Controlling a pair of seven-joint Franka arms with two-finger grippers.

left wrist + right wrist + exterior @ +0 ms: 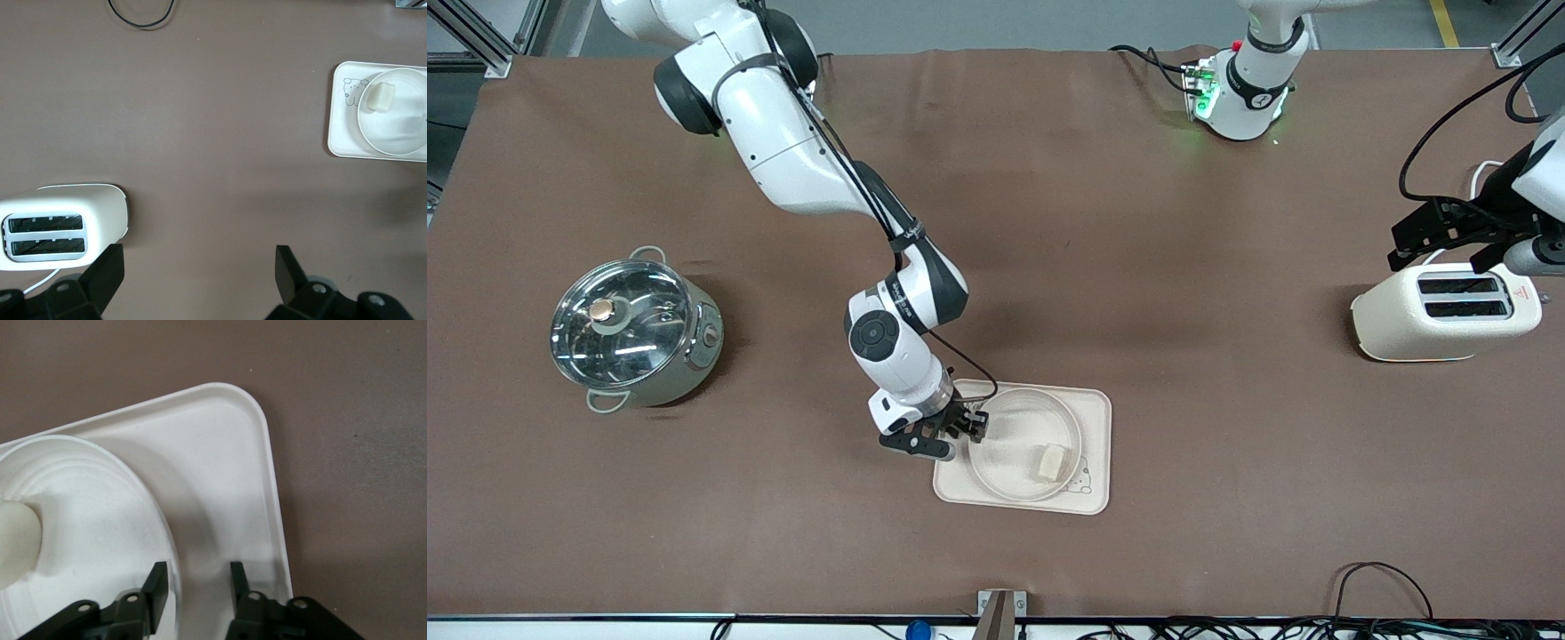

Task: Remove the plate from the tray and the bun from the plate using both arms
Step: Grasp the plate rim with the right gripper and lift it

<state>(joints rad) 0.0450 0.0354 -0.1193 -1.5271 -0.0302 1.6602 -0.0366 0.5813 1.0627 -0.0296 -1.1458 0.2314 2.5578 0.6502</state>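
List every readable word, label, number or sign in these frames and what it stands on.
None reads as text.
tray: a rabbit drawing only; no script legible.
toaster: red triangular warning sign, wording too small.
right arm's wrist band: print too small.
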